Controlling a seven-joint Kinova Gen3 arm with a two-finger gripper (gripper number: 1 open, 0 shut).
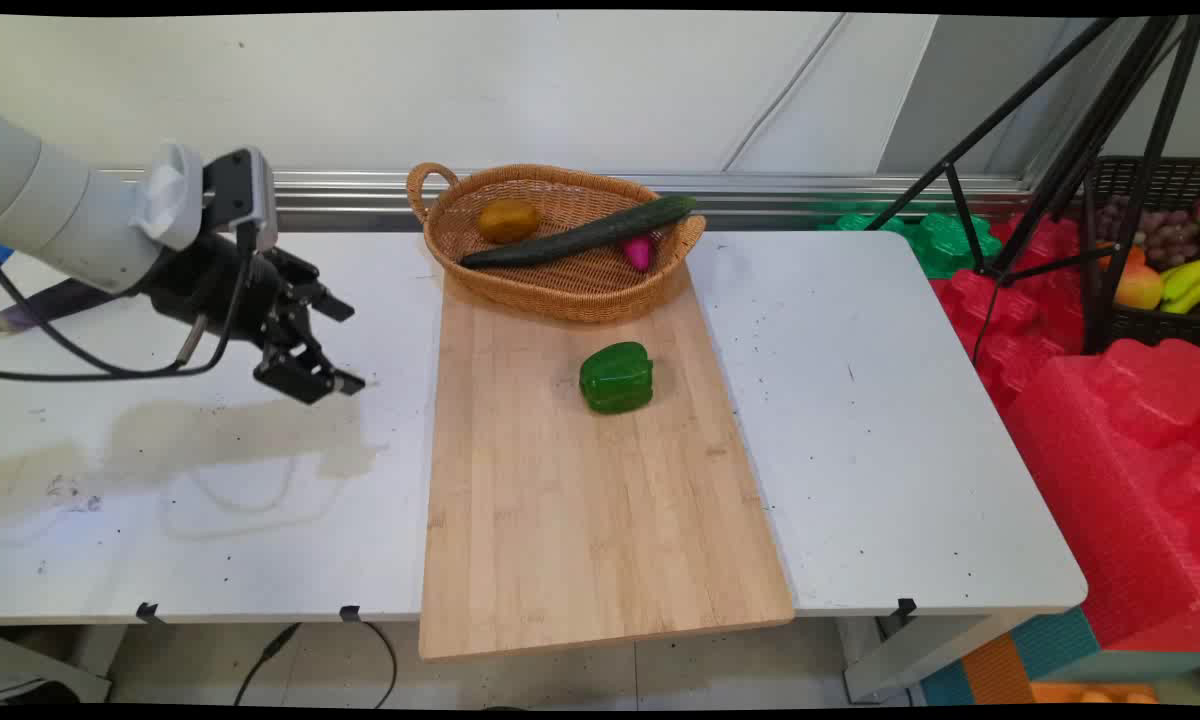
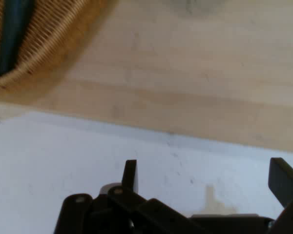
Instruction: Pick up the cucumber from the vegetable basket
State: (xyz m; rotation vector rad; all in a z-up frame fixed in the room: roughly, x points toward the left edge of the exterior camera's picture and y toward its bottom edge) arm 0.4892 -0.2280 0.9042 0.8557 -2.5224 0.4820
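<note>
White, rounded arm [image 1: 55,215] ending in a pale ribbed collar and a grey-and-black camera block. Black claw [image 1: 335,345] of jointed linkage with two flat, square-tipped fingers [image 2: 130,174]. Thin black cables [image 1: 90,365] looping beneath the wrist.

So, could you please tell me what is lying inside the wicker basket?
The basket holds a cucumber, a brownish fruit and a small pink thing. Whatever lies under the cucumber is hidden.
</note>
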